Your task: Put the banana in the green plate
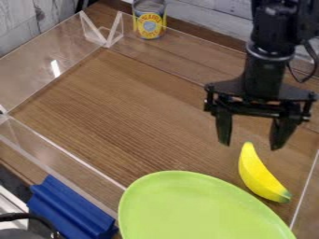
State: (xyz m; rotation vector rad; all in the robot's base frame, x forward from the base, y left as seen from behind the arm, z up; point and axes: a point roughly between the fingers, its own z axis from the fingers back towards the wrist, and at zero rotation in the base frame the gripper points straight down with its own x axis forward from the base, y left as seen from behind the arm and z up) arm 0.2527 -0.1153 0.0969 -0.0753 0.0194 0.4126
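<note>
Wood-grain bench [137, 103] under us, our wide-open end effector [256, 142] hangs above the banana [259, 172]; descending off-centre could knock it away from the plate [162, 210].

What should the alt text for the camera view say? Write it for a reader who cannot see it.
A black robot hand hangs open, fingers pointing down, just above a small yellow banana lying on a wooden table. A large lime-green plate sits at the near edge beside the banana, a blue object to its left, and a yellow can at the far edge.
</note>
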